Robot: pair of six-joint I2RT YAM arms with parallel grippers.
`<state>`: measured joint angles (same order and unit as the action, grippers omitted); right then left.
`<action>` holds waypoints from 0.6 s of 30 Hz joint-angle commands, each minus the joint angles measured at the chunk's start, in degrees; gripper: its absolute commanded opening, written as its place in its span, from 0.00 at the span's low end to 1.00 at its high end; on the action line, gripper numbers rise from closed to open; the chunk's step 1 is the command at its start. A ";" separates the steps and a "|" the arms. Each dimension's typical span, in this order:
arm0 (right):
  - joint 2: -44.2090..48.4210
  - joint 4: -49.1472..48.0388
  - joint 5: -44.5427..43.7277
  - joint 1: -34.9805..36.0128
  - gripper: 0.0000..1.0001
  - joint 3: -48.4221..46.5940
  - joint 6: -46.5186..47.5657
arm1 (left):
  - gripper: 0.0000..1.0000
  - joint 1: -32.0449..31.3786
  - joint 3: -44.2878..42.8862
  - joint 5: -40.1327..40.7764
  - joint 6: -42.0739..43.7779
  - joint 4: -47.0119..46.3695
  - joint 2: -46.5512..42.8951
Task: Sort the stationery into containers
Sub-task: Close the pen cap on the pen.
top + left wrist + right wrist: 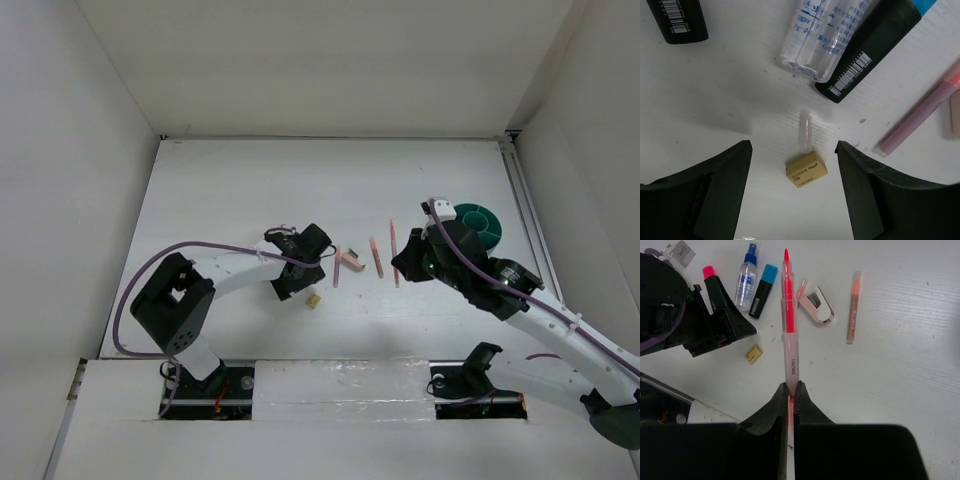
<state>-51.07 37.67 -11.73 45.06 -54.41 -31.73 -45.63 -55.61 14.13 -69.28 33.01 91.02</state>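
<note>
My left gripper [297, 285] is open low over the table, and the tiny tan piece [806, 170] lies between its fingers [793, 150], touching neither. Ahead of it lie the clear bottle [820, 35], a blue-capped black marker [870, 50], another black marker [680, 20] and a pink pencil [922, 117]. My right gripper [791, 385] is shut on a salmon pencil [790, 340] and holds it above the table [394, 240]. The pink block [817, 305] and another pencil [853, 315] lie beyond. The teal cup [480, 225] stands at the far right, behind my right arm.
A small clear cap [805, 131] lies against the tan piece. In the right wrist view the left arm [700, 325] fills the left side, with a pink-capped marker [710, 277] beside it. White walls enclose the table; its near edge has a raised strip [340, 385].
</note>
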 commanded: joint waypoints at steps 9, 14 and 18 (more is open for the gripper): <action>1.23 -2.78 0.56 0.38 0.00 0.54 0.52 | 0.59 0.10 -3.18 2.31 -0.33 1.79 3.98; 0.18 -2.78 1.09 0.38 0.00 0.54 1.05 | 0.43 0.10 -3.80 2.31 -0.33 1.79 6.27; 0.79 -3.31 1.09 0.38 0.00 0.54 1.05 | 0.40 0.10 -3.80 1.78 0.19 1.26 7.41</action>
<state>-51.11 37.26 -11.25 45.04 -54.26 -31.33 -45.63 -58.57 15.05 -68.97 33.26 97.01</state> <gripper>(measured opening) 0.055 0.403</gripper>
